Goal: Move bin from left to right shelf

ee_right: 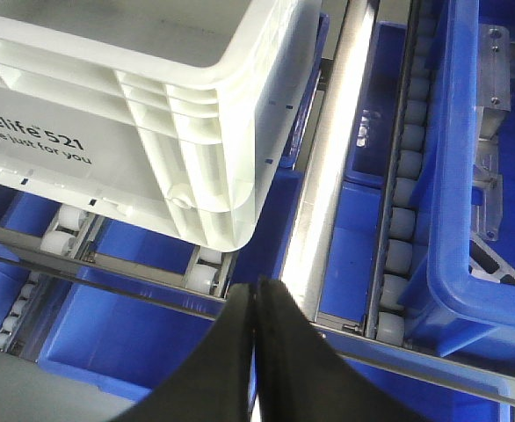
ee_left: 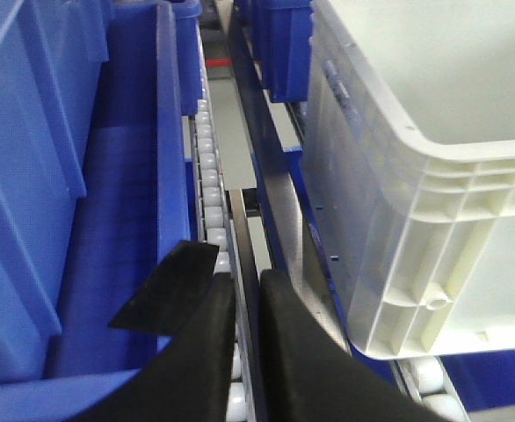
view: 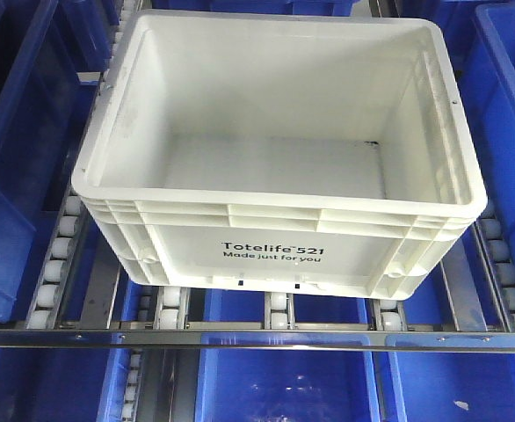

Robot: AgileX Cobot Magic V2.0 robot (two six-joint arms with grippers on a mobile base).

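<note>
The white bin (view: 279,158) is seated on the shelf's roller tracks (view: 51,268), flanked by blue bins (view: 11,176), untouched, while the left gripper (ee_left: 244,290) is held barely parted and the right gripper (ee_right: 256,299) is pressed closed on nothing.

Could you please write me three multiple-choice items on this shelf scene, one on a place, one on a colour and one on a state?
1. What does the white bin rest on?
A. the roller tracks
B. the floor
C. a blue bin

2. What colour is the print on its side?
A. red
B. black
C. green

3. How is the right tool?
A. open around the rim
B. shut on the bin
C. shut, holding nothing

Answers:
1 A, the white rollers show under its base.
2 B, "Totelife 521" is in black.
3 C, its fingers meet below the bin's corner, clear of it.
</note>
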